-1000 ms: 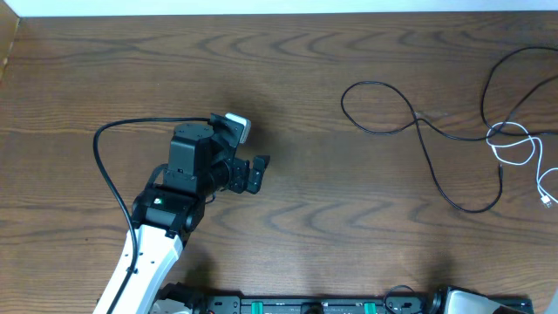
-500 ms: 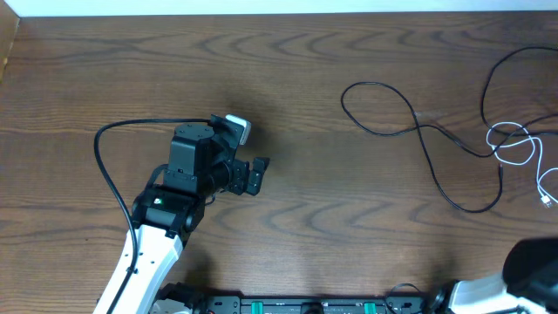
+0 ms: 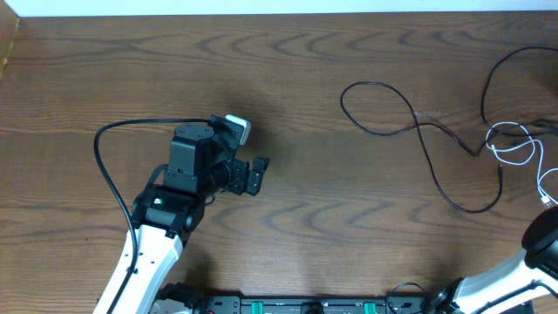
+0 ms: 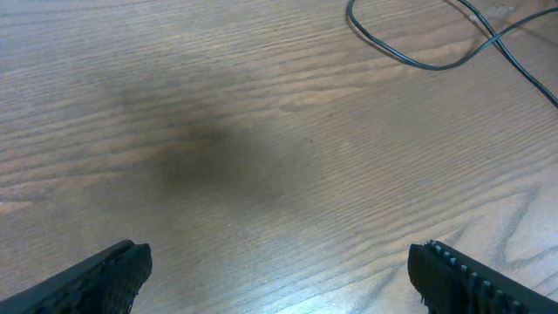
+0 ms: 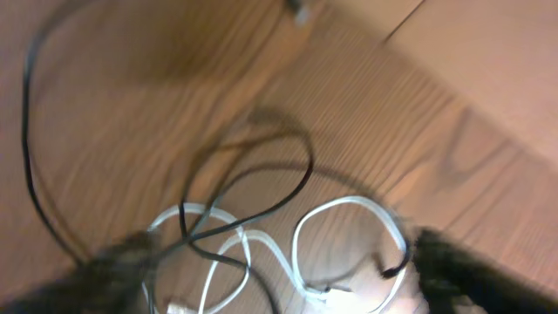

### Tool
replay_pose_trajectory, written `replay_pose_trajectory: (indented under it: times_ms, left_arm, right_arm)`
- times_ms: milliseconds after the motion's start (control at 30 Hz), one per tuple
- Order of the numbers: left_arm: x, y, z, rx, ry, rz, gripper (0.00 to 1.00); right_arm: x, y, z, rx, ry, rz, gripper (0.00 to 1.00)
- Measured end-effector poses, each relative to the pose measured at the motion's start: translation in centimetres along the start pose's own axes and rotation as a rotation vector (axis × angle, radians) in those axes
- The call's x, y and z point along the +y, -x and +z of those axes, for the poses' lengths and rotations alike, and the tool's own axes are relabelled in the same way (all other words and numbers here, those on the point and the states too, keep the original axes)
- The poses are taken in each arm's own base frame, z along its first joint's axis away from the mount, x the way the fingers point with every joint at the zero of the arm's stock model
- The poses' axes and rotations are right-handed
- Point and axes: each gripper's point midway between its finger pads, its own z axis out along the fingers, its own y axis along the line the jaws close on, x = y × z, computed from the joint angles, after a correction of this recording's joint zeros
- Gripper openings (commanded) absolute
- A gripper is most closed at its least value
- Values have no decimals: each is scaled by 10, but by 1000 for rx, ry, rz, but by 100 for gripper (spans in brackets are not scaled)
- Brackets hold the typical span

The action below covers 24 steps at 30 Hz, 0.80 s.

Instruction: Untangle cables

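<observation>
My right pincer [image 5: 279, 262] hangs with its tips wide apart, clamped on nothing. Both tips are smeared by blur at the lower corners of my wrist view. Between them, directly below, lie the cables. The white cable [image 5: 349, 203] curls in two loops, and the black cable [image 5: 296, 187] crosses over and threads through them. From overhead, that knot sits at the far right edge of the table [image 3: 349, 52]. The white cable [image 3: 514, 150] is bunched there, with one strand trailing down toward my right arm [image 3: 542, 244]. The black cable [image 3: 418, 126] runs left from the knot into a wide loop right of the table's middle. A second bend of it sags toward the near edge.

My left pincer [image 4: 279, 270] is also spread wide and empty. It hovers over bare wood left of centre, well apart from both cords. Only the black loop [image 4: 410, 54] shows at the top of its view. My left arm's own thick lead [image 3: 105, 166] arcs out to the left.
</observation>
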Motion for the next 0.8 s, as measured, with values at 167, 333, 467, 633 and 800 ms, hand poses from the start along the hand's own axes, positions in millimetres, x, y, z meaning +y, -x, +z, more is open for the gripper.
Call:
replay_pose_trajectory:
  times_ms: [167, 333, 467, 633, 800]
  left_arm:
    - [0, 0, 0, 0, 0, 0, 99]
    - [0, 0, 0, 0, 0, 0, 99]
    - [0, 0, 0, 1, 0, 0, 99]
    - [0, 0, 0, 1, 0, 0, 100]
    - [0, 0, 0, 0, 0, 0, 100]
  right_arm:
    - [26, -29, 3, 121, 105, -34, 99]
    - [68, -73, -15, 292, 272, -90, 99]
    - [107, -114, -38, 413, 361, -195, 99]
    - [157, -156, -62, 463, 403, -340, 99]
    - [195, -184, -61, 378, 407, -565, 99]
